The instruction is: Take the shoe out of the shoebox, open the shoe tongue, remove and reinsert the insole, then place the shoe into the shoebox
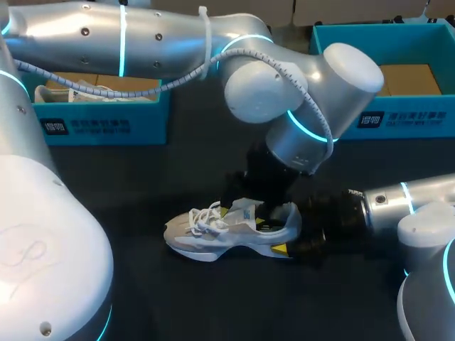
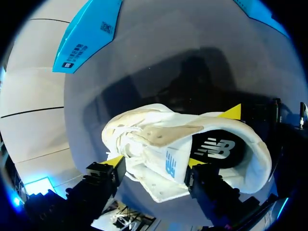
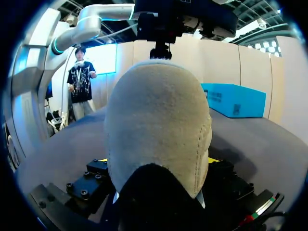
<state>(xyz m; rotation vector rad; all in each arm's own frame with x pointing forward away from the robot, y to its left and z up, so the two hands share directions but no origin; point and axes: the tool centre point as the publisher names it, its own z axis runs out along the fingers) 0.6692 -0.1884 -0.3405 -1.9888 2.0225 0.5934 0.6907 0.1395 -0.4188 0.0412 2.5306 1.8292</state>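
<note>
Pinching tongue (image 2: pixel 167 162) of shoe (image 1: pixel 213 238), apparently, left jaws, insole (image 2: pixel 216 149) wrist view only

Silver arms (image 1: pixel 163 35), cyan rings (image 1: pixel 122 44)

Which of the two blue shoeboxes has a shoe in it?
The left shoebox: a white shoe lies inside it. The right shoebox shows only brown lining.
</note>
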